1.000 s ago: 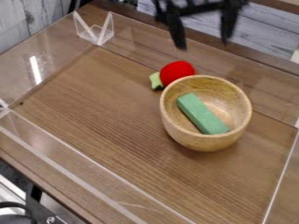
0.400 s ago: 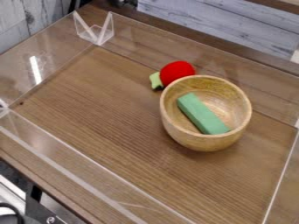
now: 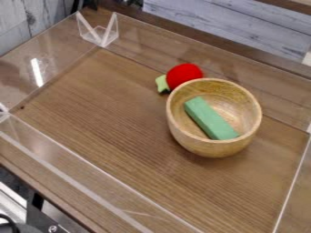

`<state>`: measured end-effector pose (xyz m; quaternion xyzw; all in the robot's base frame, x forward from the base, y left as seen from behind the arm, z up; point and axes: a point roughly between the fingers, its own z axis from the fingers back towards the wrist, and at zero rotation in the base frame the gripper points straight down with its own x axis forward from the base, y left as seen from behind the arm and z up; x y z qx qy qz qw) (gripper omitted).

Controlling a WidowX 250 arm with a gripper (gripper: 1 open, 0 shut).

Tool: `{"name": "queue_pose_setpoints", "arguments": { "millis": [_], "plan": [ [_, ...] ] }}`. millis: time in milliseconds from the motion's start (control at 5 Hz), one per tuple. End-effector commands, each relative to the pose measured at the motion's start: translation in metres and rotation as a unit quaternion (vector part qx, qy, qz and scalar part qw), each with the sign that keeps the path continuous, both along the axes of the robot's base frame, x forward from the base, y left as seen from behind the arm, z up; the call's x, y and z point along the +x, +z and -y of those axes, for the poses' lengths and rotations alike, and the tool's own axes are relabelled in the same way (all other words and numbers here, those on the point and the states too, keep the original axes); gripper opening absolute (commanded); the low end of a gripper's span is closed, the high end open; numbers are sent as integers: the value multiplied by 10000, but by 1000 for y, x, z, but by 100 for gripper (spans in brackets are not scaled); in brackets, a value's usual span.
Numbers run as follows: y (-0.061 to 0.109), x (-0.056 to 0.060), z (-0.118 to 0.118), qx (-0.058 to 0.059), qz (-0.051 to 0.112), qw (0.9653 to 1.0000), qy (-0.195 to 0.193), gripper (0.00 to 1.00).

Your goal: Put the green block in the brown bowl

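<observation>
Green block [image 3: 210, 118] lies flat inside the brown bowl [image 3: 183, 130], slanted across its floor, nothing on it. Task looks done.

Risk, as I judge it: little remains. A returning arm could clip the bowl's rim and tip it, or knock the red ball [image 3: 185, 75] touching the far wall.

Claw out of sight; jaws fully spread, so presumably holding nothing.

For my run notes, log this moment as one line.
long flat green block: lying inside round light-brown wooden bowl | red ball: beside bowl | gripper: out of view | task: placed
</observation>
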<state>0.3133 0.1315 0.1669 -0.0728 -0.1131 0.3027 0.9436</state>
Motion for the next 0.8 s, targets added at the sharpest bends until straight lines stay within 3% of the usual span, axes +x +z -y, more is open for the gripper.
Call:
{"name": "queue_pose_setpoints", "arguments": {
  "millis": [0,400,600],
  "plan": [
    [5,15,-22,203,250,9993,-200,100],
    [-18,27,-33,342,107,9989,291,100],
    [-38,36,-39,447,62,9988,170,100]
  ]
}}
